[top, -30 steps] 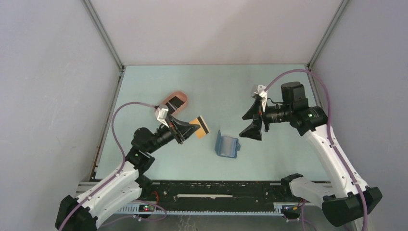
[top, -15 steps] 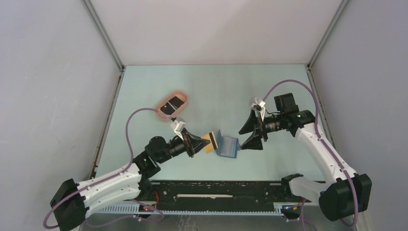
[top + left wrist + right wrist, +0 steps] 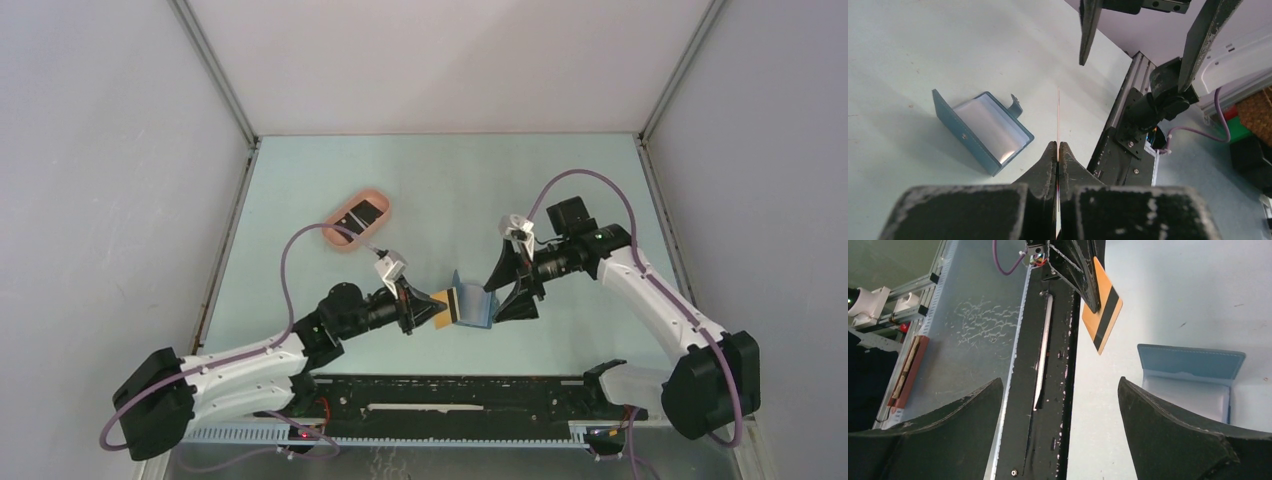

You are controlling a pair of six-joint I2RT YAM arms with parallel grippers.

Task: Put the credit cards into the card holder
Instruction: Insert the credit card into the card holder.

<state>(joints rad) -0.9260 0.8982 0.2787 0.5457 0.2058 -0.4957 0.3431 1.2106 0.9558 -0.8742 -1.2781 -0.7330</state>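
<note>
The blue card holder (image 3: 472, 307) lies open on the table near its front edge, its pale inner pocket showing in the left wrist view (image 3: 983, 131) and the right wrist view (image 3: 1193, 382). My left gripper (image 3: 425, 307) is shut on the orange-tan card with a dark stripe (image 3: 445, 308), held edge-on in its wrist view (image 3: 1058, 122) and close to the holder's left side; the card also shows in the right wrist view (image 3: 1102, 305). My right gripper (image 3: 508, 285) is open and empty, just right of the holder. A black card (image 3: 361, 215) lies in the pink tray.
The pink oval tray (image 3: 340, 236) sits at the back left of the table. A black rail (image 3: 450, 395) runs along the near table edge. Grey walls enclose the table on three sides.
My left gripper has carried the orange-tan card right and down to the holder's left side. My right gripper has come down and left, close beside the holder's right side.
</note>
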